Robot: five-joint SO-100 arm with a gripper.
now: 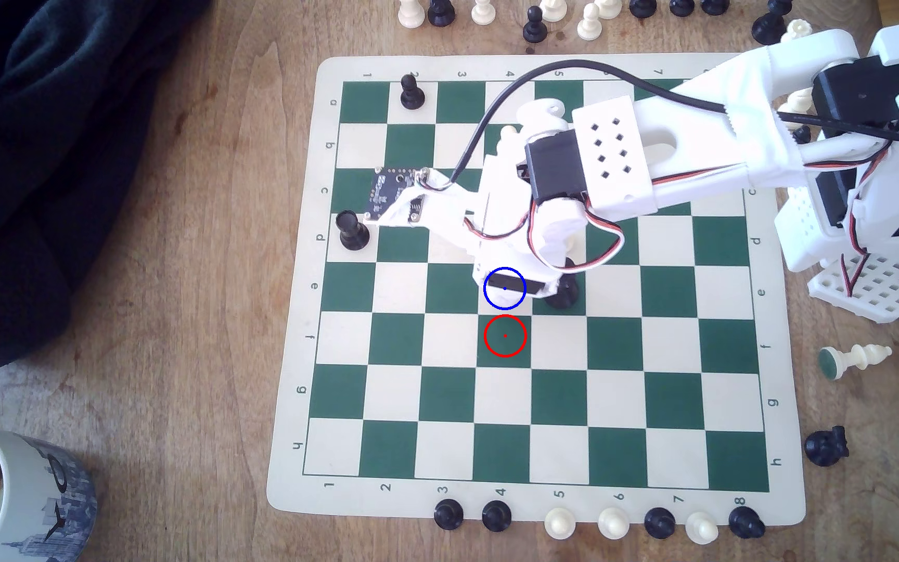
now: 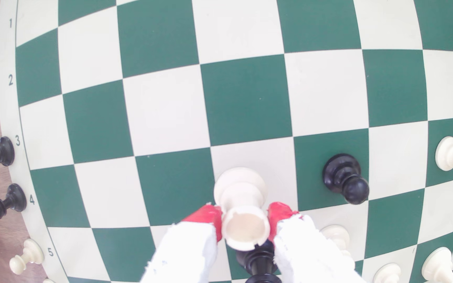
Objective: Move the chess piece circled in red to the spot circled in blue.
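Note:
My gripper [image 2: 245, 220] is shut on the chess piece [image 2: 240, 190], its red fingertips [image 2: 209, 217] pressing both sides of the head. The piece is cream-white with a notched, cup-shaped top and a flared round base over a cream square. I cannot tell whether the base touches the board. In the exterior view the gripper [image 1: 507, 286] sits under the spot circled in blue [image 1: 505, 268], and the arm hides that square and the piece. The red ring [image 1: 505, 335] marks a bare green square one row nearer. A black pawn [image 2: 342, 177] stands one square beside the held piece.
A black rook stands at the board's far left in the exterior view. Spare pieces line the near edge [image 1: 558, 521] and the far edge. A mug [image 1: 4, 486], a dark cloth [image 1: 58, 162] and the arm's base [image 1: 869, 216] flank the board.

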